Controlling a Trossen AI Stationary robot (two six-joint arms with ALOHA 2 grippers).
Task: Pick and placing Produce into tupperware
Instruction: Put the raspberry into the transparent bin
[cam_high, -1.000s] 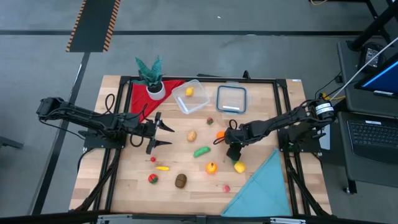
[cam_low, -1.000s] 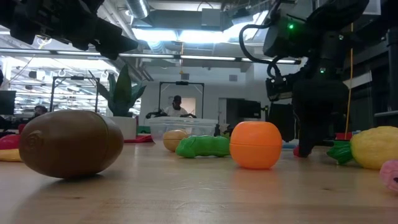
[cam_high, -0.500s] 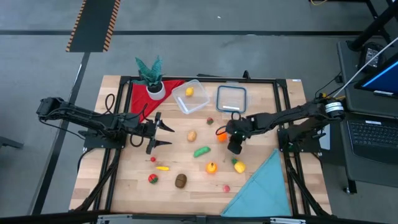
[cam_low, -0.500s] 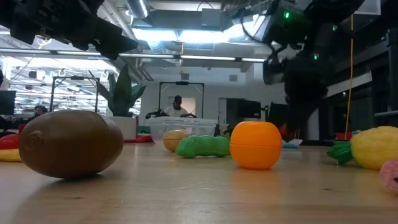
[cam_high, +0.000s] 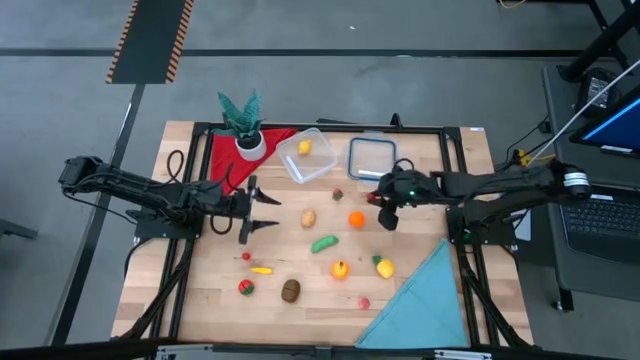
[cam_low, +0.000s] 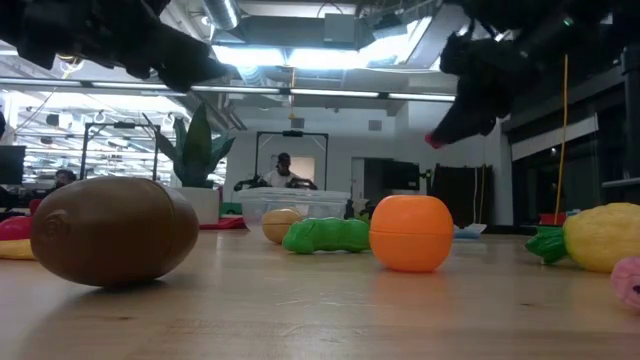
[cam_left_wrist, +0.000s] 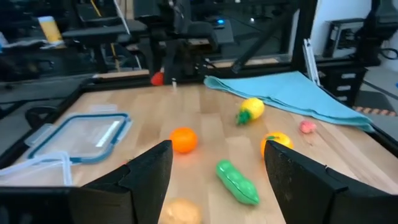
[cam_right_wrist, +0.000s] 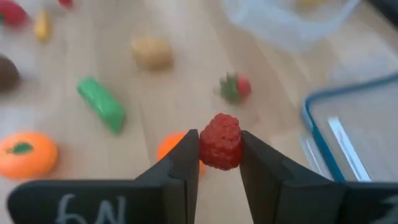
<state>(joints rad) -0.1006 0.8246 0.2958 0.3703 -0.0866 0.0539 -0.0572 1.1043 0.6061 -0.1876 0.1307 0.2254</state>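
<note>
We see the right gripper (cam_right_wrist: 219, 163) with jaws clenched on a red raspberry (cam_right_wrist: 220, 141) above the tabletop (cam_high: 300, 262), while the left gripper (cam_high: 268, 212) waits with jaws apart.

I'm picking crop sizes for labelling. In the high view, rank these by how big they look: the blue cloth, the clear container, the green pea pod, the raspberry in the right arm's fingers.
Largest to smallest:
1. blue cloth
2. clear container
3. green pea pod
4. raspberry, a speck at the right gripper

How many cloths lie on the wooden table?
2: a red cloth by the white-potted green plant; a light-blue triangular cloth at the table's corner. None seems hidden.
</note>
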